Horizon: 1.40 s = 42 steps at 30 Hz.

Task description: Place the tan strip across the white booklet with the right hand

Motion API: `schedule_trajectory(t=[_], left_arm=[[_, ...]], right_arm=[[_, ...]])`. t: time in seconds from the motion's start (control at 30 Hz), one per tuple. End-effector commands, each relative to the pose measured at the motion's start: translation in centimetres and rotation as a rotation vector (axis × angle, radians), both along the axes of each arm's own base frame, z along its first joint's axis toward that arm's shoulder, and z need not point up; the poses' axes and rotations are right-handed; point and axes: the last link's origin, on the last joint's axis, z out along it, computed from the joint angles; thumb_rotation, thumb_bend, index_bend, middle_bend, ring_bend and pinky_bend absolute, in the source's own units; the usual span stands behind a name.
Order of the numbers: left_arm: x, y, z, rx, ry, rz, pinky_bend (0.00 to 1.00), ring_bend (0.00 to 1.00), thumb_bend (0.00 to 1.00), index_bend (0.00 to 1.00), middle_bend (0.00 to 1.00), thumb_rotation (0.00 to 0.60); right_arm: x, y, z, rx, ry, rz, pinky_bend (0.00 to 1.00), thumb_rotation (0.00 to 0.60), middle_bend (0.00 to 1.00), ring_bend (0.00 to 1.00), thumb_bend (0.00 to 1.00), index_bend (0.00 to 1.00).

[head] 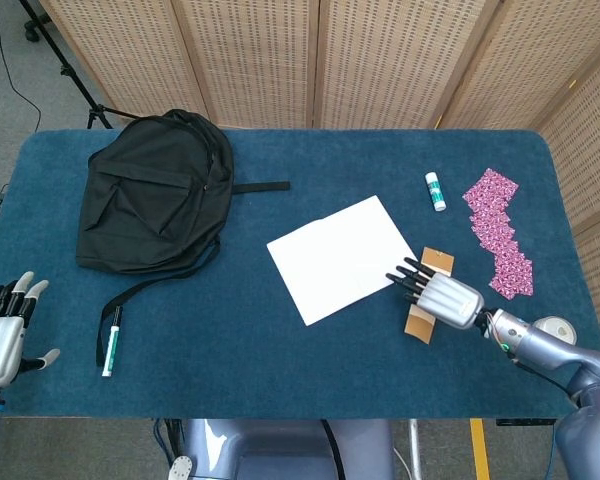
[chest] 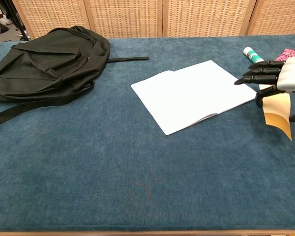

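Chest view: right hand (chest: pixel 285 78) lifts tan strip (chest: pixel 278 112).

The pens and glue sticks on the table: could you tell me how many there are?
2. A green marker lies near the front left edge, below the black backpack. A white glue stick lies at the back right, beside the pink patterned strip. The backpack could hide more.

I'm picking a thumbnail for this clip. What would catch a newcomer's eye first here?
Probably the right robot hand at the table's right side, holding the tan strip lifted just beside the open white booklet in the middle. Next comes the big black backpack lying at the back left, and the pink patterned papers fanned out at the far right.
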Motion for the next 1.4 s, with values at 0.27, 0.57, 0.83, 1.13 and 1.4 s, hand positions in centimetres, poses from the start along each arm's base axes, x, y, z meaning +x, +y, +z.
schedule_trajectory(t=[0.27,0.57,0.83,1.13,1.4], left_arm=[[0.0,0.0,0.1,-0.001,-0.004,-0.002,0.0,0.0,0.0,0.0,0.0,0.6],[-0.2,0.2,0.1,0.017,0.003,0.013,0.0,0.0,0.0,0.0,0.0,0.6],[-1.0,1.0,-0.5,0.02,0.02,0.072,0.0,0.0,0.0,0.0,0.0,0.6],[-2.1,1.9,-0.8,0.017,0.032,0.129,0.0,0.0,0.0,0.0,0.0,0.6],[-2.2,2.2,-0.8,0.013,0.034,0.135,0.0,0.0,0.0,0.0,0.0,0.6]], right_arm=[[4.8,-4.5,1.3,-0.083,0.013,0.109,0.0,0.6,0.04,0.0,0.31,0.56],[9.7,-7.1,-1.1,-0.028,0.115,0.239,0.0,0.6,0.05,0.0,0.33,0.56],[13.3,-8.9,-3.8,0.017,0.279,0.381,0.0,0.6,0.06,0.0,0.36,0.56],[14.3,-9.4,-6.4,0.047,0.367,0.392,0.0,0.6,0.07,0.0,0.36,0.56],[14.0,-9.5,-6.4,0.043,0.387,0.396,0.0,0.6,0.07,0.0,0.39,0.48]])
